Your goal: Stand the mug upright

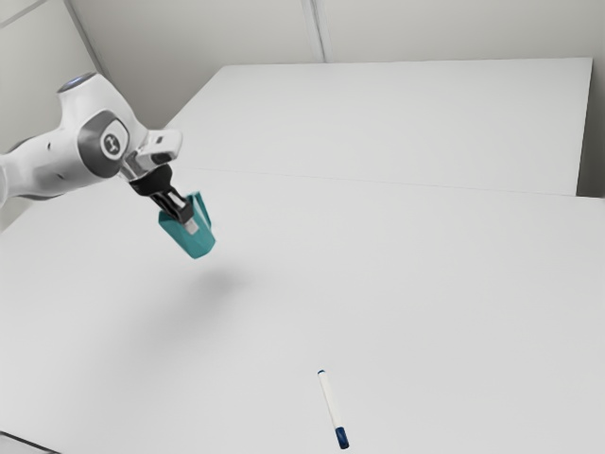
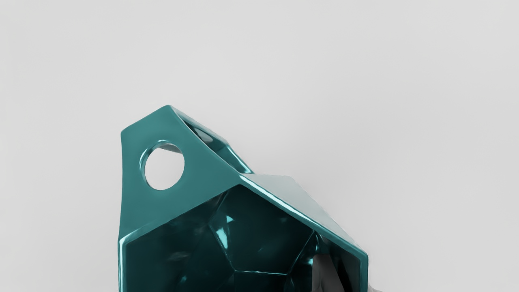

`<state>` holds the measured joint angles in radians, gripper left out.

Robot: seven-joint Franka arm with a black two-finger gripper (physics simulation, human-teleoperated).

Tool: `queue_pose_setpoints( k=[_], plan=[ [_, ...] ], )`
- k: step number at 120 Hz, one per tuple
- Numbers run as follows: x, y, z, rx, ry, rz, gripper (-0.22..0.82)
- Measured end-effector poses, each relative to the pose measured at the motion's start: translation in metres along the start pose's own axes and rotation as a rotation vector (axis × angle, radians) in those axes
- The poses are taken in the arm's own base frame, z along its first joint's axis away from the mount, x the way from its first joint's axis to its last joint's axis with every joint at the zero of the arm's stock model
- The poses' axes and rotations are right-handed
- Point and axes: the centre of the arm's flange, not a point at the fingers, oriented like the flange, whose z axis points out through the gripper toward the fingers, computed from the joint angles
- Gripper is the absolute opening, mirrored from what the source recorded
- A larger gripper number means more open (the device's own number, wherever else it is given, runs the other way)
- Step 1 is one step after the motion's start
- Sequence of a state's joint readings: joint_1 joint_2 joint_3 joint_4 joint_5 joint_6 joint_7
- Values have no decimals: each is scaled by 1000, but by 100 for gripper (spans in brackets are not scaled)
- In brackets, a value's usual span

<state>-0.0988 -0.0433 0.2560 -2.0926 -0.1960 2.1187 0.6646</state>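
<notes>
Open air lay between mug (image 1: 195, 244) and table (image 1: 312, 293), below my slanted gripper (image 1: 190, 223); jaws pinched the mug's wall.

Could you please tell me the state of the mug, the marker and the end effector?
Mug: held above the table, tilted, its mouth toward the end effector.
Marker: lying on the table.
End effector: closed on the mug's wall, one finger inside.
</notes>
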Motion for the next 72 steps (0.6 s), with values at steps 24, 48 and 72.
queue_pose_setpoints(
  k=[24, 48, 72],
  plan=[
    [-3, -9, 31, 87, -127, 34, -18],
    [-2, -3, 68, 137, -183, 73, -18],
    [4, 9, 85, 175, -159, 105, -18]
  ],
)
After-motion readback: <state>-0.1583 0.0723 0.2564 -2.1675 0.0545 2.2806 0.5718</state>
